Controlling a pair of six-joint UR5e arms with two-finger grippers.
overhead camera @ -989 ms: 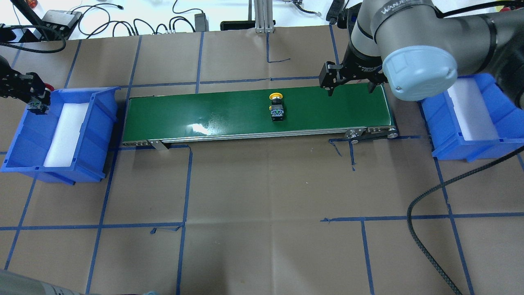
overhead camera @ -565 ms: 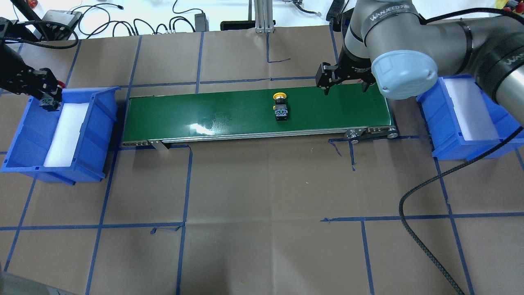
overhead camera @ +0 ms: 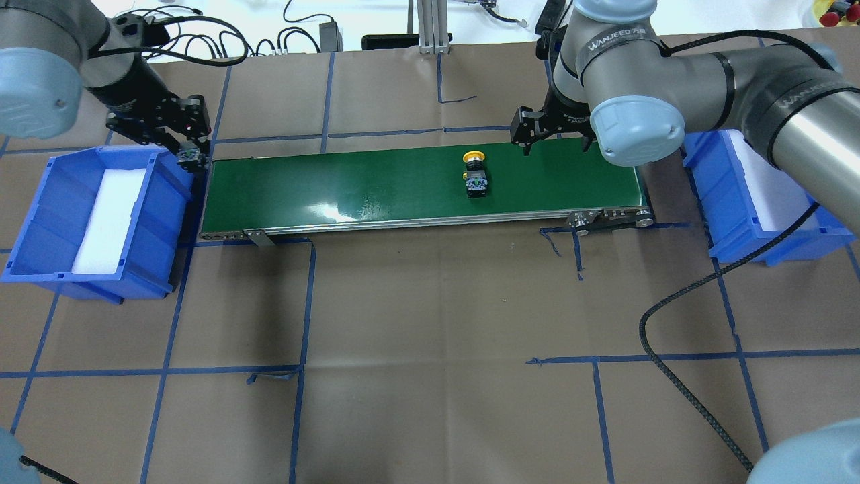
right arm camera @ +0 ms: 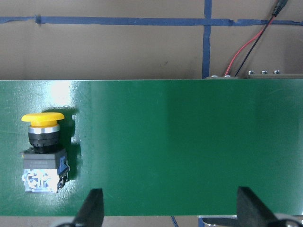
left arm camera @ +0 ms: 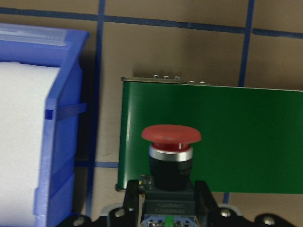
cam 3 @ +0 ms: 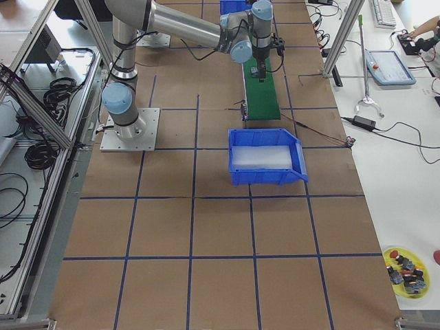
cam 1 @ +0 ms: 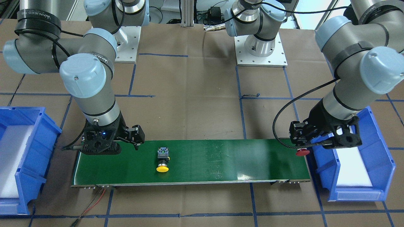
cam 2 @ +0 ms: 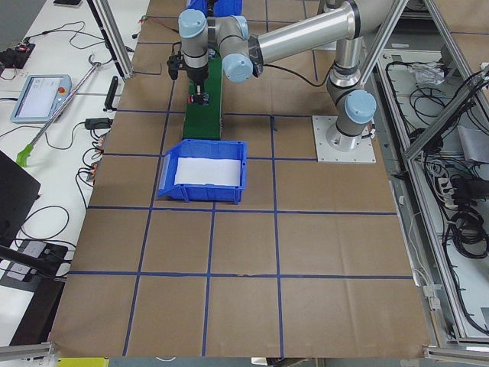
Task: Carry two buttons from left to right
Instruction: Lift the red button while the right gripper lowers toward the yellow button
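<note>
The yellow-capped button [overhead camera: 476, 176] lies on its side on the green conveyor belt [overhead camera: 349, 181], right of the middle; it also shows in the front view as the yellow button [cam 1: 163, 159] and in the right wrist view [right arm camera: 43, 151]. My right gripper [overhead camera: 557, 138] hovers open over the belt's right part, its fingertips [right arm camera: 92, 205] spread wide and the button off to one side. My left gripper [overhead camera: 191, 156] is shut on the red-capped button [left arm camera: 171, 156] just over the belt's left end, between the belt and the left bin. The red cap [cam 1: 302, 153] points away from the robot.
A blue bin [overhead camera: 40, 222] with a white foam liner stands left of the belt, and a second blue bin [overhead camera: 739, 235] stands right of it. Cables lie along the table's far edge. Blue tape lines mark the brown table cover.
My left gripper has carried the red button rightward from over the left bin to the belt's left end. The yellow button has ridden to the right. My right gripper drifted slightly left.
</note>
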